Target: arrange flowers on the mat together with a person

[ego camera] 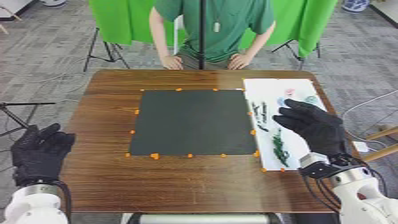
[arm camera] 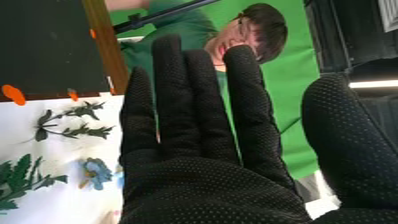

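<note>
In the head view my right hand [ego camera: 308, 121] is over the white sheet [ego camera: 258, 86], above the flowers. The right wrist view has the same hand [arm camera: 209, 182] open, fingers straight, palm gloved. My left hand [ego camera: 41, 152] is at the table's left edge, fingers relaxed. The dark mat [ego camera: 193, 122] lies mid-table, with nothing on it. On the sheet are a green leafy sprig [ego camera: 280, 148], dark leafy stems [ego camera: 259, 114] and a pink flower [ego camera: 290, 92]. A blue flower [arm camera: 95, 172] lies near dark leaves [arm camera: 71, 131] and green leaves [arm camera: 19, 181] in the wrist view.
Orange markers [ego camera: 155, 156] line the mat's border. The brown wooden table [ego camera: 178, 185] extends around mat and sheet. A thin dark pole [ego camera: 202, 35] stands upright at the far edge, before a person whose hands are by that edge. Stands flank the table.
</note>
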Robot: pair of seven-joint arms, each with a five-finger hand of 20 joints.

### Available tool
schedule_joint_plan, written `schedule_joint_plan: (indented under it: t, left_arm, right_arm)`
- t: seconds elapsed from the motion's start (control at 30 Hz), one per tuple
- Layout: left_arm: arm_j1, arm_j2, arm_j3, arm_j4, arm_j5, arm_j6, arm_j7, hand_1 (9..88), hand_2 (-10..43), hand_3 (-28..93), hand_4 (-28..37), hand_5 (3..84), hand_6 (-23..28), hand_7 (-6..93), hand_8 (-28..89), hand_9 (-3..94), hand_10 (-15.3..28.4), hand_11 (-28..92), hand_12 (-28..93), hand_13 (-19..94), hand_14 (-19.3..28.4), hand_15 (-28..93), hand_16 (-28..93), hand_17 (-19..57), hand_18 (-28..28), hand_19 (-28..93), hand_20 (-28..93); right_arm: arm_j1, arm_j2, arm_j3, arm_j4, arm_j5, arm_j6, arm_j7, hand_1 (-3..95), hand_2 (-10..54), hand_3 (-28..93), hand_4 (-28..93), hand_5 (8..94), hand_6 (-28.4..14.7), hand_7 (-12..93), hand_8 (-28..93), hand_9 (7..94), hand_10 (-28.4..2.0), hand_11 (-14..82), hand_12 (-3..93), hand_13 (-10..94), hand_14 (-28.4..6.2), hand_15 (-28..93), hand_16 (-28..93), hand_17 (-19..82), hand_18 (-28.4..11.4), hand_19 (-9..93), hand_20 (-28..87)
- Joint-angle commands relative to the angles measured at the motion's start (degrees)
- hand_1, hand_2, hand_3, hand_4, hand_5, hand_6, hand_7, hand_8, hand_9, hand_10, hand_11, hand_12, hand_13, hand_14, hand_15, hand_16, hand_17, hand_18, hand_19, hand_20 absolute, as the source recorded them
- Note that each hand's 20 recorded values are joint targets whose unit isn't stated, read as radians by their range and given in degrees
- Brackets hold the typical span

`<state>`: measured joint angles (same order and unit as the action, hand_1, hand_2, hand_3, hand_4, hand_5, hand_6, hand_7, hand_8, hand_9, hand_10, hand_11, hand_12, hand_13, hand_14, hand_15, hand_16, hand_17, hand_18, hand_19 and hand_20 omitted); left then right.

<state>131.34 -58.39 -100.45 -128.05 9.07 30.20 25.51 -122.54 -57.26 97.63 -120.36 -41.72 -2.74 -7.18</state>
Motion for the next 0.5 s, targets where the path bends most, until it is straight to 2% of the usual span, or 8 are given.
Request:
schedule_joint_plan:
  t: [0.03, 0.07, 0.2, 0.23, 0.3, 0.37, 0.47, 0.5]
  left_arm:
    - [1.82, 0.43, -1.36, 0.63, 3.81, -6.45, -0.40, 24.8, 12.6, 79, -28.2, 57.4, 8.6, 24.1, -10, 53.6, 17.0, 25, 16, 41, 18.7, 46, -2, 4.5, 22.5, 55, 23]
    - [1.77, 0.55, -1.46, 0.65, 4.25, -6.78, -0.36, 24.0, 12.4, 79, -28.2, 56.0, 8.4, 22.1, -10, 51.5, 16.7, 23, 15, 39, 18.2, 43, -3, 3.3, 22.0, 53, 23]
    - [1.44, 0.97, -1.64, 0.61, 3.99, -8.14, -0.08, 21.6, 11.8, 81, -28.3, 50.7, 8.1, 16.6, -9, 42.8, 16.1, 18, 10, 31, 15.6, 33, -7, -0.2, 18.9, 44, 19]
    - [1.25, 0.99, -1.57, 0.71, 4.31, -8.55, -0.20, 21.4, 11.7, 81, -28.3, 49.6, 7.9, 15.9, -9, 41.1, 16.0, 17, 10, 29, 14.8, 31, -7, -1.0, 18.2, 42, 18]
    - [1.20, 0.95, -1.38, 0.61, 4.46, -8.63, -0.08, 20.9, 11.7, 81, -28.3, 47.9, 7.7, 14.8, -9, 39.0, 15.6, 17, 9, 27, 14.1, 28, -7, -1.4, 17.1, 39, 17]
    - [0.93, 1.05, -1.41, 0.65, 4.67, -9.58, -0.08, 20.3, 11.8, 81, -28.3, 46.4, 7.5, 13.8, -10, 37.5, 15.1, 16, 8, 26, 13.6, 27, -7, -1.9, 16.4, 38, 16]
    - [0.75, 1.24, -1.57, 0.62, 6.83, -9.83, -0.54, 19.7, 12.1, 80, -28.3, 44.2, 6.9, 13.2, -10, 34.7, 14.6, 15, 7, 23, 12.4, 25, -8, -3.6, 15.8, 37, 15]
    - [0.74, 1.24, -1.63, 0.57, 6.92, -9.36, -0.62, 19.5, 12.3, 80, -28.3, 43.7, 6.9, 13.0, -10, 33.9, 14.3, 15, 7, 23, 12.1, 25, -8, -4.0, 15.5, 37, 15]
  right_arm:
    - [-0.82, 0.58, 0.66, -0.33, 0.40, 0.72, -1.10, 18.5, 11.8, 79, -19, 50.2, -0.6, 19, -12, 52.2, -15.1, 7.8, 18.4, 44, -12.2, 18, 25, 18, -15.0, 30, 19]
    - [-0.56, 0.65, 0.55, -0.23, 0.41, 0.70, -1.15, 18.4, 11.8, 79, -19, 49.8, -0.6, 19, -11, 51.9, -15.0, 7.6, 18.3, 43, -12.3, 18, 25, 18, -15.0, 29, 19]
    - [0.01, 1.14, 0.45, -0.10, 0.27, 0.90, -1.31, 17.9, 11.9, 79, -19, 49.3, -0.7, 18, -11, 50.9, -14.9, 7.3, 18.2, 42, -12.7, 17, 25, 17, -15.1, 29, 19]
    - [-0.09, 1.23, 0.64, -0.12, 0.35, 0.88, -1.27, 17.8, 12.0, 79, -19, 49.2, -0.7, 18, -11, 50.8, -14.8, 7.3, 18.2, 42, -12.8, 17, 25, 17, -15.1, 29, 19]
    - [0.05, 1.39, 0.88, -0.15, 0.50, 0.75, -1.19, 17.8, 12.0, 79, -19, 49.2, -0.8, 18, -11, 50.6, -14.8, 7.3, 18.2, 42, -12.9, 16, 26, 17, -15.1, 29, 19]
    - [0.87, 1.80, 0.80, 0.00, 0.11, 0.97, -1.54, 17.6, 12.1, 79, -19, 48.9, -0.7, 18, -11, 50.2, -14.8, 7.2, 18.2, 42, -12.9, 16, 26, 17, -15.1, 29, 20]
    - [1.05, 2.24, 0.77, 0.12, 0.38, 1.37, -1.60, 17.5, 12.1, 79, -19, 48.8, -0.9, 18, -11, 49.7, -14.8, 6.9, 18.2, 41, -12.9, 16, 26, 17, -15.1, 29, 20]
    - [1.08, 2.19, 0.58, 0.11, 0.49, 1.63, -1.46, 17.4, 12.1, 79, -19, 48.7, -0.9, 18, -11, 49.7, -14.8, 6.9, 18.3, 41, -12.9, 15, 26, 17, -15.2, 29, 20]
